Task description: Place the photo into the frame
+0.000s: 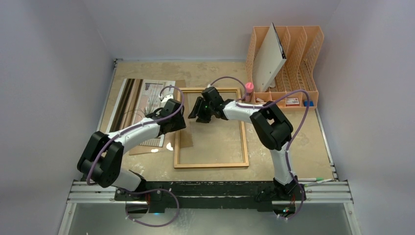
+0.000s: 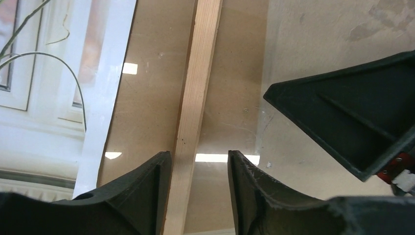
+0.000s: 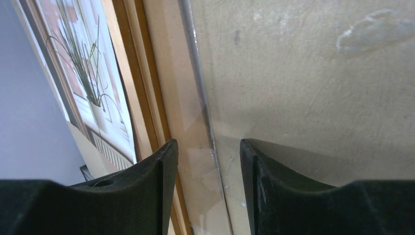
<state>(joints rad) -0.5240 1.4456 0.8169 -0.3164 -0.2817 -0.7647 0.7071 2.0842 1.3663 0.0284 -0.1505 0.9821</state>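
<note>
Frame [image 1: 210, 165] lies flat mid-desk [image 1: 293, 147] in top view, photo [image 1: 142, 95] just left of it, outside. Left wrist: left end effector [image 2: 199, 159] part-open, astride the frame's left rail, gap showing. Right wrist: right end effector [image 3: 208, 147] part-open over pane [image 3: 198, 88] edge; I see nothing clamped.

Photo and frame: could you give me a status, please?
Left gripper open astride frame rail. Right gripper open just inside that rail. Photo beside frame, not in.
</note>
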